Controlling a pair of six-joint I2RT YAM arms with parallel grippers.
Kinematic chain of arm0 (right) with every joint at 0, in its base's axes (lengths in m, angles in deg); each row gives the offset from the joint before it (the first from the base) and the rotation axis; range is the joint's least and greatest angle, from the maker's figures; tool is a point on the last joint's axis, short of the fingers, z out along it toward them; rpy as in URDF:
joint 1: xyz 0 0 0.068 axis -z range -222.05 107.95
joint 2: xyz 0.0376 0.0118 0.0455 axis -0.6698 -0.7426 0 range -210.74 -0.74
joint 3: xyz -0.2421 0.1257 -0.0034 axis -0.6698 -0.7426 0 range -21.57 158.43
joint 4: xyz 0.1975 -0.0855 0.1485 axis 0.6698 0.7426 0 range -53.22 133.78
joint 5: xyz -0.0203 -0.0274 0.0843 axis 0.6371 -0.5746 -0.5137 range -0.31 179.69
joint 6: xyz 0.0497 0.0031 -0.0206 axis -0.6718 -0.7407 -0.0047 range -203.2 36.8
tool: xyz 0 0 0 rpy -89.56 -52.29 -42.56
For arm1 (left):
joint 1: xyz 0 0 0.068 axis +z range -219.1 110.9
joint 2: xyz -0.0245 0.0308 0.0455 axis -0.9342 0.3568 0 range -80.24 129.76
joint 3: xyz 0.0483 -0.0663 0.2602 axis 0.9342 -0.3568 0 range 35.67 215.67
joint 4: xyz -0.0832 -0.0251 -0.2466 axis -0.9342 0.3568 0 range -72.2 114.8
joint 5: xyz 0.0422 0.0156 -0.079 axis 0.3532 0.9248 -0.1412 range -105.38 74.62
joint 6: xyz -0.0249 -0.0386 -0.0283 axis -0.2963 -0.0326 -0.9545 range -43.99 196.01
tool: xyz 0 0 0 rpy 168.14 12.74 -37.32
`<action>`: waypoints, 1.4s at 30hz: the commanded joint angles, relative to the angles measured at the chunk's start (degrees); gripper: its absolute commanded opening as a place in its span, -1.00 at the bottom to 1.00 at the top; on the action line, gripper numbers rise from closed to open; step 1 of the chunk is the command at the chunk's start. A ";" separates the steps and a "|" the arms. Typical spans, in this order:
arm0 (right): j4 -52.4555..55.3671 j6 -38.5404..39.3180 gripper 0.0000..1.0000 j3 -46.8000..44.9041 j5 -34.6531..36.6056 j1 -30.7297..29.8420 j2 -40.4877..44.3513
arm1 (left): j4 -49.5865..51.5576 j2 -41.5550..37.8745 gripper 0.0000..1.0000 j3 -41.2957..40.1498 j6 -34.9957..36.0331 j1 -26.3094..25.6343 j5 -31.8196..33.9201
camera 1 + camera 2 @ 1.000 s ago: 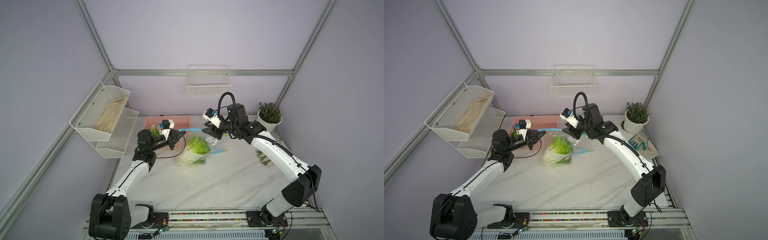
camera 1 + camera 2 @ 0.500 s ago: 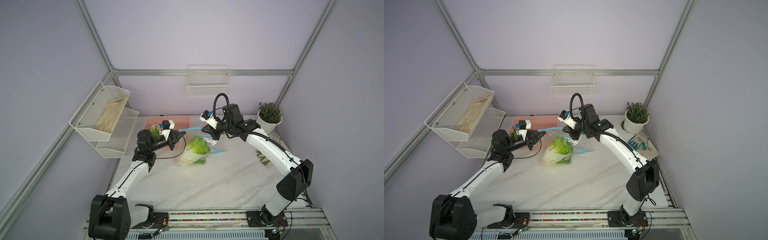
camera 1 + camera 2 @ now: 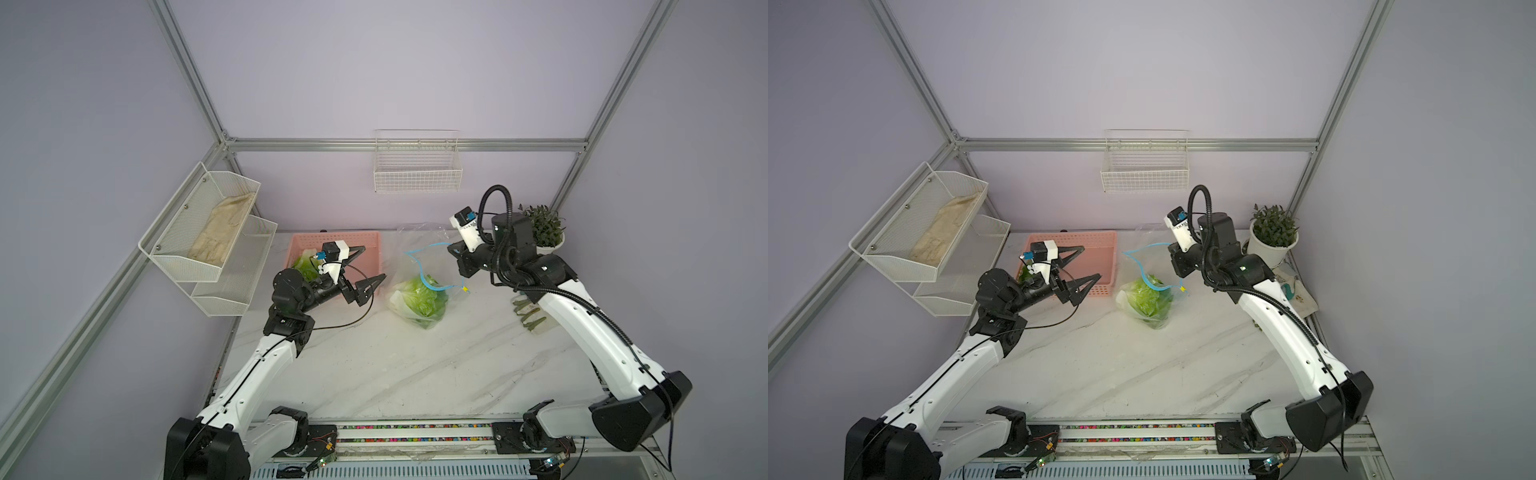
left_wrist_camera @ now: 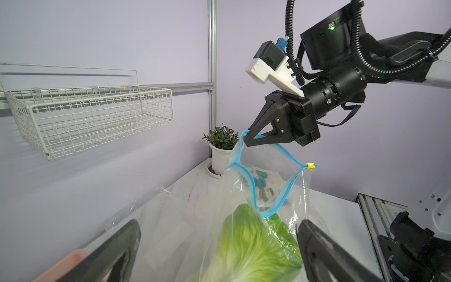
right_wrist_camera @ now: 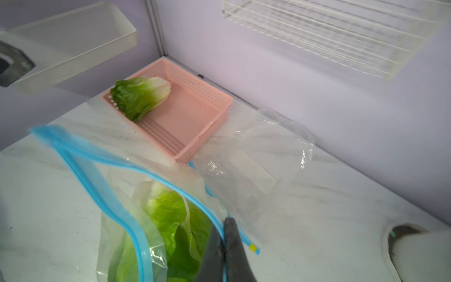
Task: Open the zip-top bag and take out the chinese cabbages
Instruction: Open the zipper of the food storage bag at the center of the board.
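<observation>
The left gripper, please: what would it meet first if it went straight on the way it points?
Most likely the left gripper meets the clear wall of the zip-top bag, with the chinese cabbage just behind it; depth is unclear.

You get soft, even light in both top views, with faint shadows under the arms on the marble surface (image 3: 415, 365); the walls darken toward the corners. In the left wrist view, the fingers (image 4: 117, 251) of the left claw (image 4: 218, 227) and the chinese cabbages (image 4: 253, 249) are smeared, the far wall crisp. In the right wrist view, the zip-top bag (image 5: 56, 140) rim is blurred, the right claw (image 5: 223, 223) out of focus, and glints sit on the clear plastic (image 5: 302, 146).
</observation>
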 commanded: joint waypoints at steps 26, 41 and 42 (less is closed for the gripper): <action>-15.07 -32.10 -1.00 -15.69 -12.58 1.53 -0.05 | -0.19 8.18 0.56 -4.65 -29.30 -26.20 31.16; -17.02 -28.69 -1.00 -21.45 -16.22 1.47 2.54 | -6.11 35.41 0.15 10.46 -52.62 -27.96 30.25; -17.02 -28.60 -1.00 -21.67 -16.26 1.53 2.53 | -6.55 36.60 0.11 11.16 -53.42 -27.78 30.28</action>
